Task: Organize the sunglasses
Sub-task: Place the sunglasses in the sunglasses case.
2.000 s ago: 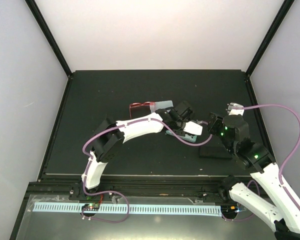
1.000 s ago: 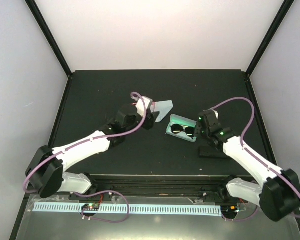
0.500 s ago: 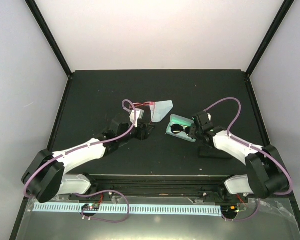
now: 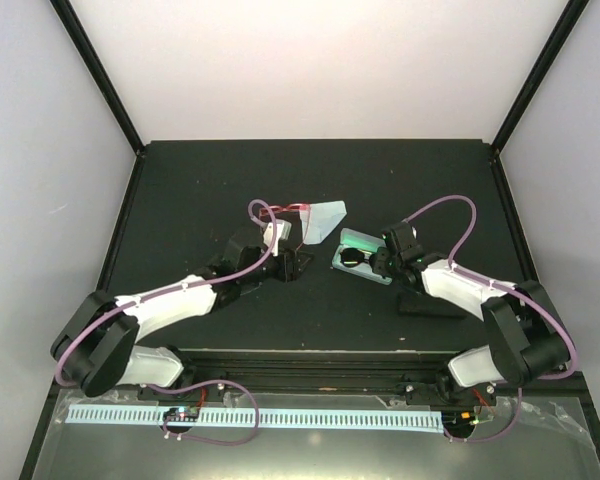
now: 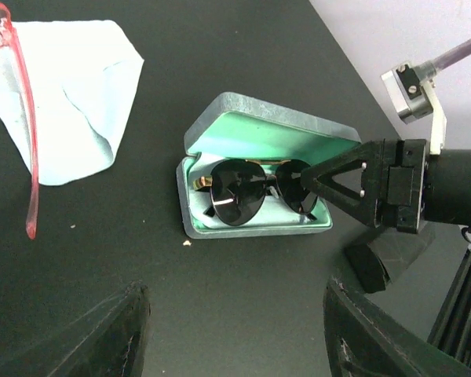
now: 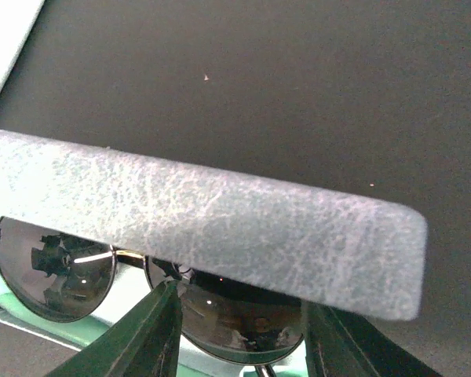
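Matte black tabletop (image 4: pixel 180 180), centre zone. The left gripper (image 5: pixel 234 292) hovers over bare table, jaws wide apart and empty. The right gripper (image 6: pixel 239 302) is at the right end of an open grey-blue hard case with mint lining (image 5: pixel 259 137), jaws apart astride one lens of the black dark-lensed sunglasses (image 5: pixel 235 196) lying inside; contact cannot be told. A closed black oblong case (image 4: pixel 427 304) lies near right. A light blue cloth (image 5: pixel 71 102) lies far-centre. The red thin-framed sunglasses (image 5: pixel 33 157) touch its left edge.

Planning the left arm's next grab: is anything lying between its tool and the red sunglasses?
Nothing visible does. Only bare table lies between the left tool and the red sunglasses, which lie partly over the light blue cloth. The open case sits off to the side, out of that path.
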Tool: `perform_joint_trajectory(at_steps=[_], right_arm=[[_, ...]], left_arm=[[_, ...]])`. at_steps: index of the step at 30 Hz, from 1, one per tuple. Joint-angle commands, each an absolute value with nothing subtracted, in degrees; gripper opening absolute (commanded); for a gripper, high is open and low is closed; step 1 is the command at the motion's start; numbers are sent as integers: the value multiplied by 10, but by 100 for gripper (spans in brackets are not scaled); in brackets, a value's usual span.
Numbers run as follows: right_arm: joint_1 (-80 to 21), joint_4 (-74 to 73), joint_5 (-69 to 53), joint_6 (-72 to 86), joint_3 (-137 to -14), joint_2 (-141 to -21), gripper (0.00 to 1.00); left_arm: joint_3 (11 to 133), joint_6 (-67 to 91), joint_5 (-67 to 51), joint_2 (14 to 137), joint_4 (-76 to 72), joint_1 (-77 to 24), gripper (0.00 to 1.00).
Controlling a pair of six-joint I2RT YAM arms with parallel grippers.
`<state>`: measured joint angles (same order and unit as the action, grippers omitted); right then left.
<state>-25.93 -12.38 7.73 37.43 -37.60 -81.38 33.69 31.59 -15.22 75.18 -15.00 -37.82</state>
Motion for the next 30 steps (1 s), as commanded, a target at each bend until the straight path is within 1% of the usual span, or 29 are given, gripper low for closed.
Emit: perform_joint_trajectory(at_steps=[1,5,7,11,15,17,23,27,30], right_arm=[[-256,-116,62,373,-380,-807,44],[-256,-161,111,378,-391,-782,43],[-256,-181,116,369,-397,-754,43],[-255,-206,69,342,-419,-695,45],[-256,-217,68,336,-461,-680,46],[-256,-216,88,332,-486,-699,46],[-256,-214,126,320,-571,-819,45],[-255,-213,101,309,-604,-880,45],[-254,-216,73,303,-610,-905,46]], left_arm=[[343,326,-175,767,-169,-374,59],[348,340,-184,783,-176,-374,58],[350,347,-193,795,-183,-374,58],[357,362,-204,833,-205,-378,55],[362,366,-204,879,-246,-395,50],[365,372,-196,904,-267,-408,46],[393,399,-149,975,-300,-449,35],[424,423,-129,1026,-293,-467,29],[449,435,-114,1059,-279,-478,25]])
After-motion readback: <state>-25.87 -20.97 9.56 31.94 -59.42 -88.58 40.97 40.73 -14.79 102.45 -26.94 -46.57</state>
